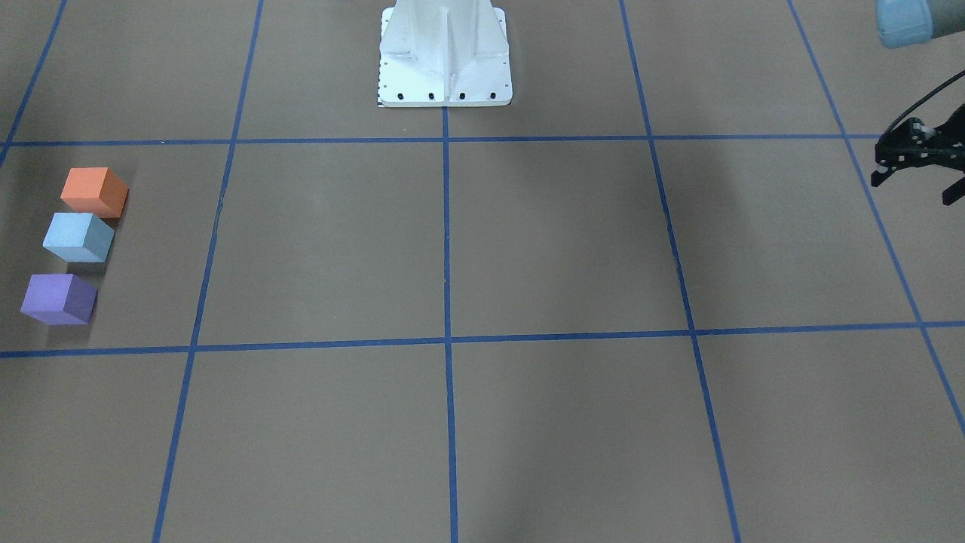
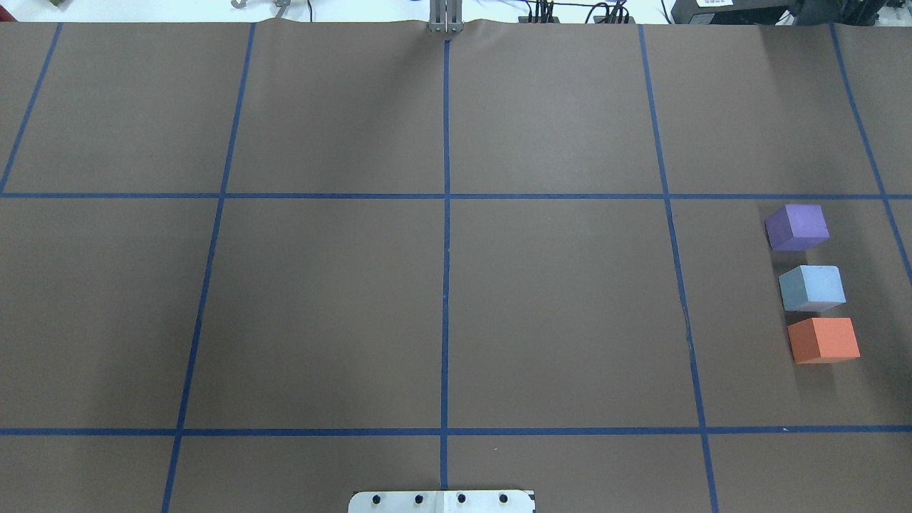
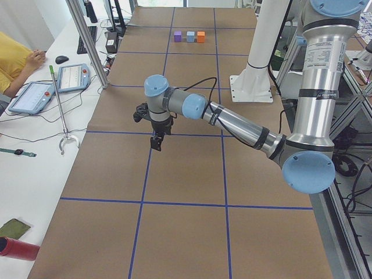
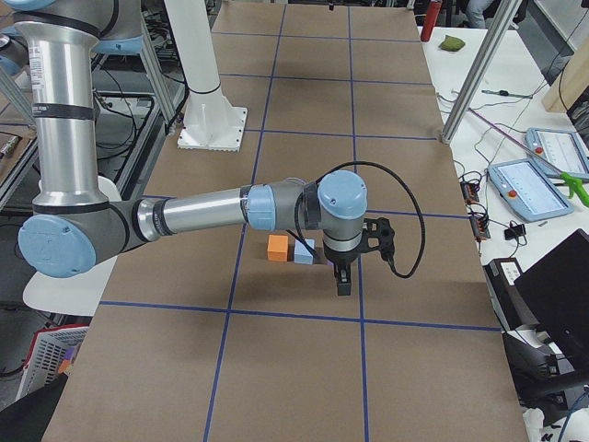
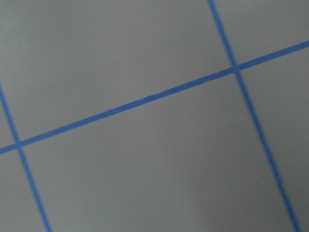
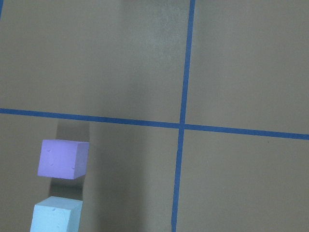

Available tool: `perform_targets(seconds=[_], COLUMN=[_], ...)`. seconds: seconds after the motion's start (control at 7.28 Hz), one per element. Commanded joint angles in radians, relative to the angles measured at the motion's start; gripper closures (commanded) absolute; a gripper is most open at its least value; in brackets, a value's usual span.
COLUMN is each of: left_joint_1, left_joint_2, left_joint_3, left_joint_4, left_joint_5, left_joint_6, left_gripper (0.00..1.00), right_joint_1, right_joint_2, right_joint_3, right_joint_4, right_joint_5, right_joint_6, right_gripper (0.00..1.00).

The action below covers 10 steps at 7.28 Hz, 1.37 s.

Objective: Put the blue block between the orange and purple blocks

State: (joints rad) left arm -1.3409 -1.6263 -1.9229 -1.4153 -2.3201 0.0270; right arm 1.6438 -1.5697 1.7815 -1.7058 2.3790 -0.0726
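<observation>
Blue block [image 2: 812,287] sits at the right of the overhead view, in line between the purple block [image 2: 796,226] above and the orange block [image 2: 824,340] below, narrow gaps either side. Placement looks done. The right claw [image 4: 342,276] hangs just right of the row and is the nearer one; I cannot tell its opening. The left claw [image 1: 914,188] is well apart, jaws spread, empty.

Two robot arms, left arm [image 3: 232,122] and right arm [image 4: 202,216]: silver metal tubes, pale blue joint caps [image 3: 156,86], black bands [image 3: 263,138], a printed label [image 3: 317,55]. Black jaws at each wrist, a looping black cable [image 4: 414,230]. White pedestal [image 1: 445,53] with dark screws [image 1: 431,96].
</observation>
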Motion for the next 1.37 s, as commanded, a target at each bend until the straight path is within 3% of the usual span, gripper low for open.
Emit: perform_targets(seconds=[0.0,0.27,0.55,0.69,1.24], left_joint_1=[-0.097,-0.185,-0.196,-0.195,-0.195], left_joint_2=[0.013,0.067,0.074,0.135,0.146], left_joint_3=[0.062,0.042,0.039,0.045,0.076], left_joint_4=[0.006,0.004,0.003,0.001,-0.008], left_joint_5=[-0.015,-0.015,-0.007,-0.015,-0.018], left_joint_6=[0.040,0.044,0.047,0.077,0.071], left_gripper=[0.00,0.00,0.00,0.00,0.00], right_joint_1=[-0.002,-0.001,-0.001,-0.001,-0.008], right_joint_2=[-0.018,-0.020,-0.038,-0.038,-0.061], right_joint_3=[0.009,0.004,0.016,0.015,0.078], right_joint_4=[0.003,0.000,0.002,0.002,-0.006], right_joint_5=[0.003,0.000,-0.004,-0.006,-0.017], right_joint_6=[-0.004,-0.007,-0.006,-0.006,-0.006], right_gripper=[0.00,0.00,0.00,0.00,0.00])
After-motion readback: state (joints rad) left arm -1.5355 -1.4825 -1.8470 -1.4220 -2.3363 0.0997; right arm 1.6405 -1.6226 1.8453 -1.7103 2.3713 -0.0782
